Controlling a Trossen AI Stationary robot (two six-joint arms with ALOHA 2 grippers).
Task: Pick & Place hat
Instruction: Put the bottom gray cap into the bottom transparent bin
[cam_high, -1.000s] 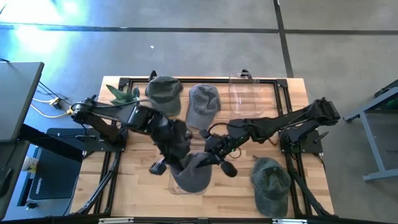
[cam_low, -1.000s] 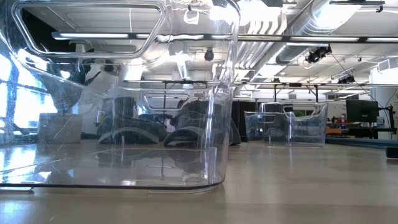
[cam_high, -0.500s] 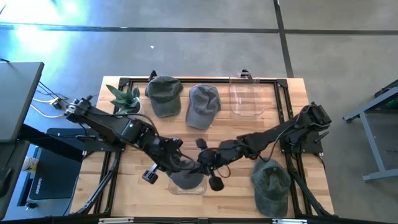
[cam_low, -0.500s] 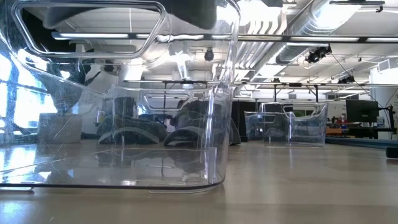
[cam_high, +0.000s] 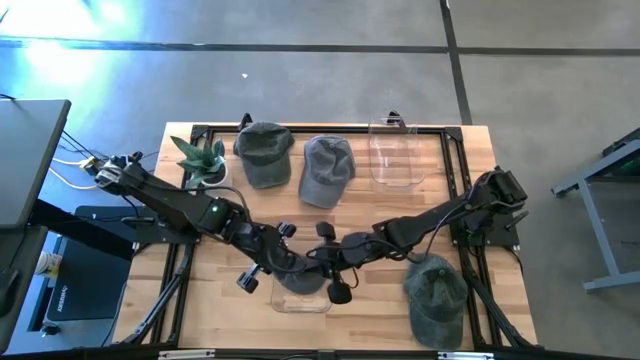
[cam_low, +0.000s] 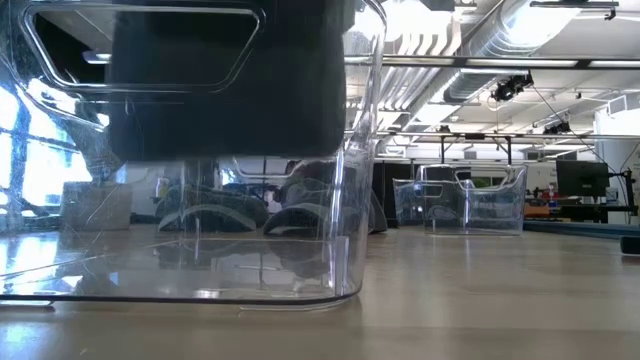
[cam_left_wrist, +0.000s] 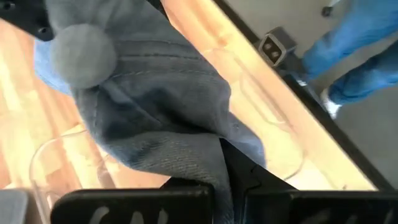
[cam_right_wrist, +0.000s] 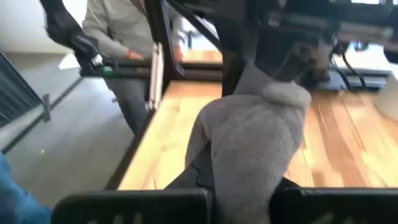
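A grey cap (cam_high: 301, 277) hangs between my two grippers over the near clear bin (cam_high: 300, 301). In the low view the cap (cam_low: 225, 90) shows as a dark mass inside the upper part of that bin (cam_low: 350, 200), clear of its floor. My left gripper (cam_high: 285, 262) comes from the left and is shut on the cap (cam_left_wrist: 155, 112). My right gripper (cam_high: 322, 262) comes from the right and is shut on the cap (cam_right_wrist: 249, 137) too. My left gripper pinches a fold of the cap's cloth at its left side (cam_left_wrist: 214, 146) between the two fingers, slanting down from the table's left. The cap hangs slack below, lifted clear. My right gripper pinches the cap's right side (cam_right_wrist: 217, 155) between its fingers, slanting down from the table's right. The cloth bulges out past the fingers and hangs free.
A green cap (cam_high: 265, 150) and a grey cap (cam_high: 327, 168) lie at the far side, beside a second clear bin (cam_high: 395, 150). Another green cap (cam_high: 437, 295) lies near right. A small plant (cam_high: 200, 155) stands far left. People stand at the near side of the table.
Both grippers moved toward the near edge and down, carrying the grey cap with them. The cap, earlier above the bin's rim and out of the low view, has come down into the bin's upper part.
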